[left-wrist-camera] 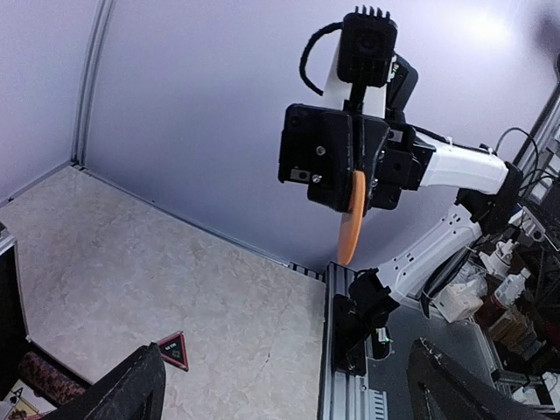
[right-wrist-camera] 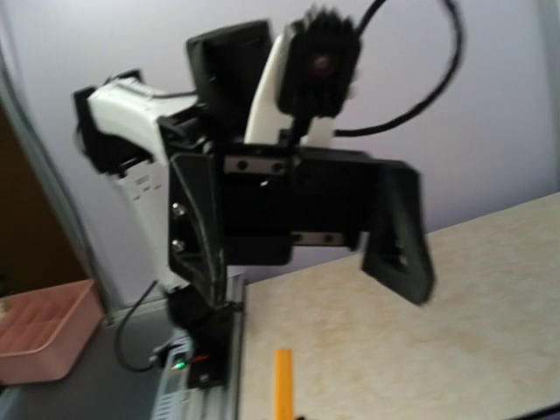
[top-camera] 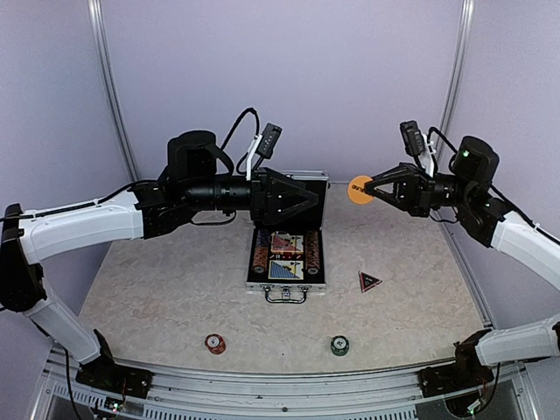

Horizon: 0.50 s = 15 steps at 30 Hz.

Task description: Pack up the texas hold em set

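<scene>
right claw (top-camera: 374, 186) clamped on the orange disc (top-camera: 359, 190), its edge facing the left claw (top-camera: 311, 199), spread apart.

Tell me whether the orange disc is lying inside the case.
No: the orange disc is pinched in the right gripper, held in the air to the right of the open case.

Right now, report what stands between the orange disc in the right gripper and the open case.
The left gripper, jaws open, hangs over the far end of the case, close to the orange disc in the right gripper. The near half of the case shows uncovered.
</scene>
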Each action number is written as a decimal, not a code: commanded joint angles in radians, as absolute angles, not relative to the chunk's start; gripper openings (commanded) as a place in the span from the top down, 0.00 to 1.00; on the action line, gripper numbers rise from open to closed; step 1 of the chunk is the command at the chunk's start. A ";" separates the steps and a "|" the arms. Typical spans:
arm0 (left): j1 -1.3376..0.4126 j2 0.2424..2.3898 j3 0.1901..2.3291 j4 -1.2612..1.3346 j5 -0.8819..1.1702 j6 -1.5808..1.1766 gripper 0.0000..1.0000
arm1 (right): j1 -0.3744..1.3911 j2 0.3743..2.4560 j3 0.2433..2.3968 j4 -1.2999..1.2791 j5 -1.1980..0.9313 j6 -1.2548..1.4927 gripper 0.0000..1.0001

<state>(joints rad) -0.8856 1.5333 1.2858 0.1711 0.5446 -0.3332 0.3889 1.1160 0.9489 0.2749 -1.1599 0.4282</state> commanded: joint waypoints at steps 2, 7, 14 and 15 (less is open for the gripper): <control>-0.916 1.556 1.315 0.222 0.630 -0.330 0.08 | 0.475 1.164 0.949 0.288 -1.140 0.434 1.00; -0.930 1.567 1.321 0.225 0.638 -0.333 0.16 | 0.530 1.186 0.959 0.312 -1.119 0.443 1.00; -0.946 1.586 1.339 0.224 0.660 -0.332 0.35 | 0.578 1.227 0.975 0.313 -1.085 0.436 1.00; -0.946 1.589 1.340 0.220 0.658 -0.331 0.38 | 0.583 1.233 0.978 0.314 -1.081 0.436 1.00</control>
